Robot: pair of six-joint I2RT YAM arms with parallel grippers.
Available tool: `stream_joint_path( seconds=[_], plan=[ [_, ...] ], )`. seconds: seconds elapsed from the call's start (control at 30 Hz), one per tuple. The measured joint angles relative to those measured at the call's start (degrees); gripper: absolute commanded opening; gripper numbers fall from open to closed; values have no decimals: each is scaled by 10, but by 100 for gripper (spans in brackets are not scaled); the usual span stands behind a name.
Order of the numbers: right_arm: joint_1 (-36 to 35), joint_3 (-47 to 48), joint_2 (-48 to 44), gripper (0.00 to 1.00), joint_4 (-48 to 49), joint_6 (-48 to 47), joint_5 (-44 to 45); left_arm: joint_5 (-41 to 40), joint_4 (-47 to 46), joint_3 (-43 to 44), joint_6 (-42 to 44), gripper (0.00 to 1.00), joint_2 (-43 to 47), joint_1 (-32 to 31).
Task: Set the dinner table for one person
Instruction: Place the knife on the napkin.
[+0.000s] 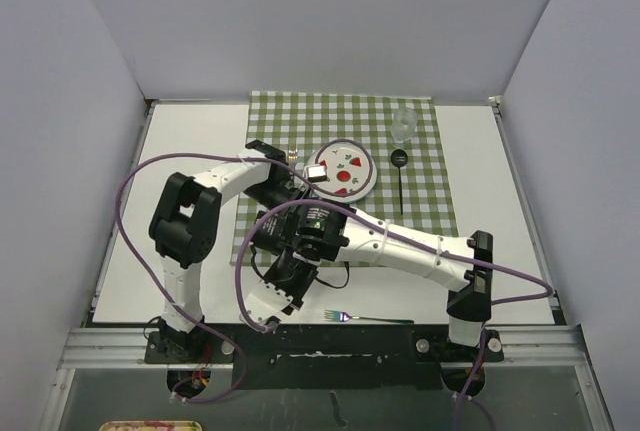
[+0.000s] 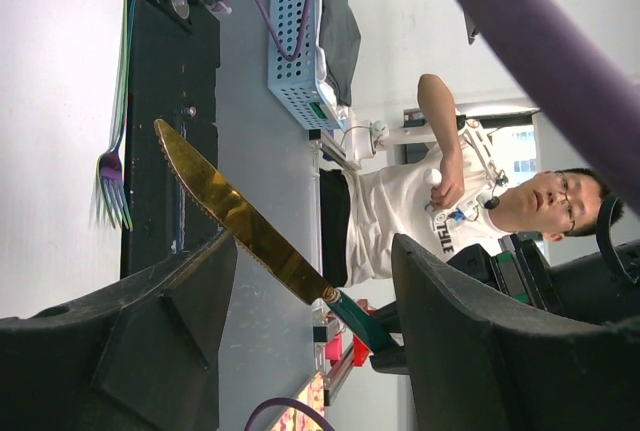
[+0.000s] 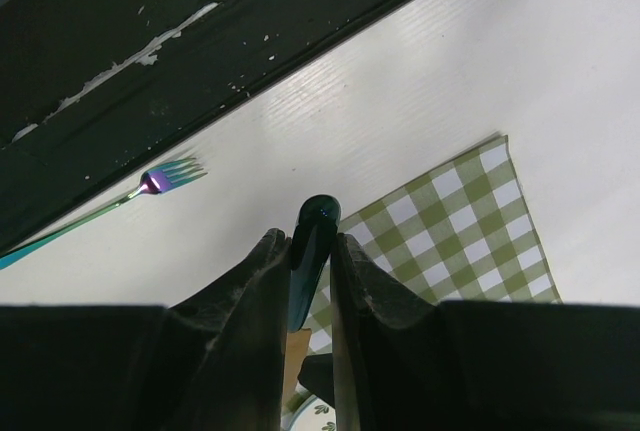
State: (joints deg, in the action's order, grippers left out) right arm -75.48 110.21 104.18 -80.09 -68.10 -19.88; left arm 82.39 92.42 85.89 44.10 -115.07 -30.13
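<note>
along the near edge of the dinner table (image 1: 190,141) a fork (image 1: 352,317) lies flat. the tabletop spans the whole enclosure under everything; judged rigid, fixed and smooth, so cutlery may skate on it. over the near-left part of the checked cloth (image 1: 420,201), the right gripper (image 3: 310,241) is clamped on the teal handle of a knife (image 2: 240,216), likely light, stiff and slick; hold it by the handle. the left gripper (image 2: 315,241) stands apart around the blade. farther back: plate (image 1: 345,169), spoon (image 1: 400,176), glass (image 1: 404,123).
</note>
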Motion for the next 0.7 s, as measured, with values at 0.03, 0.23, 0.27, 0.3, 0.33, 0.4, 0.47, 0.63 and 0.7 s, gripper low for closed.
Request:
stream_joint_path(
  seconds=[0.03,0.23,0.27,0.3,0.33,0.4,0.47,0.63,0.7],
  plan=[
    [0,-3,-3,0,1,0,0,-1,0,0,-4,62,-1,-1],
    [0,-11,-19,0,3,2,8,-10,0,13,-20,62,-3,-13],
    [0,-11,-22,0,3,3,9,-11,0,15,-22,62,-3,-14],
    [1,-11,-26,0,3,3,11,-12,0,16,-24,62,-4,-14],
    [1,-11,-28,0,3,4,12,-12,0,16,-26,62,-4,-14],
    [2,-12,-35,0,3,4,16,-14,0,17,-29,62,-9,-14],
    [4,-15,-41,0,3,5,20,-17,0,18,-31,62,-16,-14],
    [8,-27,-52,0,4,5,24,-24,0,19,-32,61,-26,-14],
    [8,-29,-54,0,4,5,25,-28,0,21,-34,61,-29,-14]
  ],
)
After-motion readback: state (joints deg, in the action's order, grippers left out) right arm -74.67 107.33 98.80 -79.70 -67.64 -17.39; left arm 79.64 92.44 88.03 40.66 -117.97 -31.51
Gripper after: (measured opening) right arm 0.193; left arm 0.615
